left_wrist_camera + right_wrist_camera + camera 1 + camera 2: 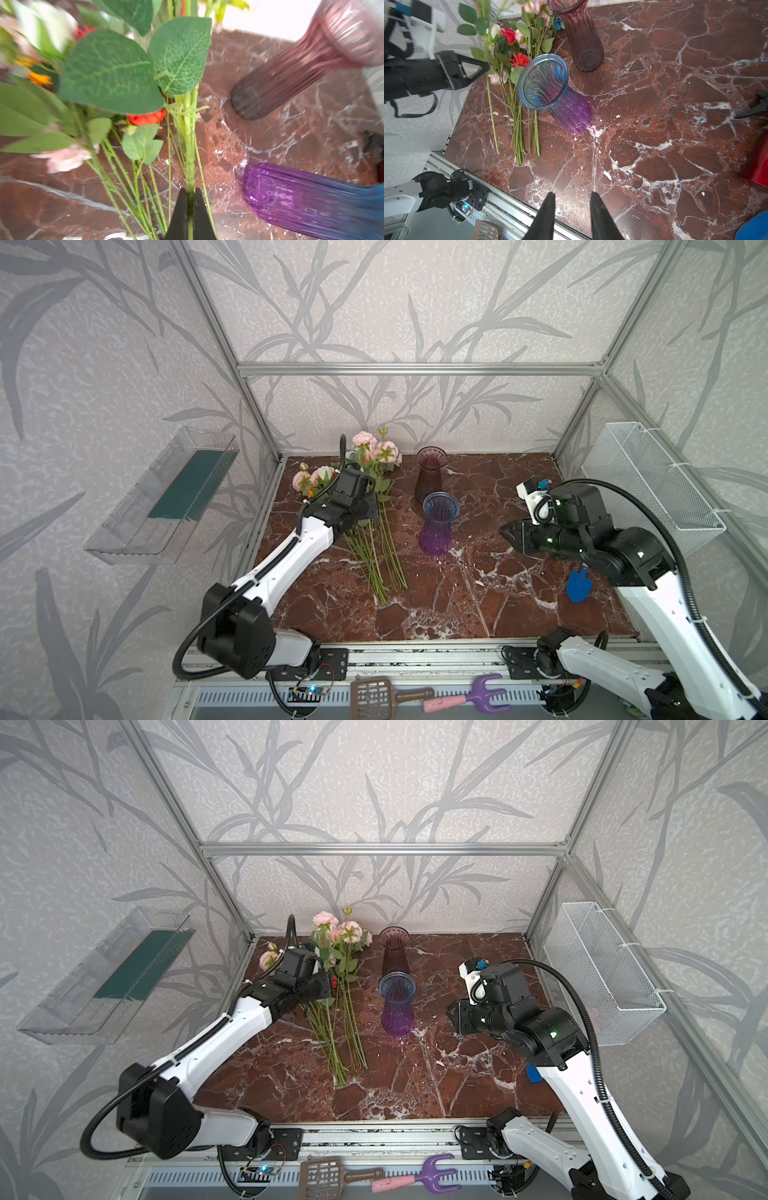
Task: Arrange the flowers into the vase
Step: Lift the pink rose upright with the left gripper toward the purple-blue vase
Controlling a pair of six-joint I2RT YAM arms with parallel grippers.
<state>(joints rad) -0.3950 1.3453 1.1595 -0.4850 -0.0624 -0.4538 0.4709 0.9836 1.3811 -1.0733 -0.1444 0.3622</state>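
Note:
Several flowers (376,560) lie in a bunch on the marble table, left of centre, stems toward the front; red roses (518,59) and pink blooms show among the leaves. My left gripper (190,190) is shut on one green stem (189,145), whose pink blooms (376,448) rise above the pile. A blue-topped purple vase (438,526) stands upright mid-table, with a dark pink vase (430,477) behind it. My right gripper (572,193) is partly shut and empty, hovering right of the purple vase (550,91).
A blue scoop (577,583) lies on the table under the right arm. A wire basket (652,485) hangs on the right wall and a clear tray (166,497) on the left wall. A brown sieve shovel (374,695) and a purple rake (486,693) lie below the front rail.

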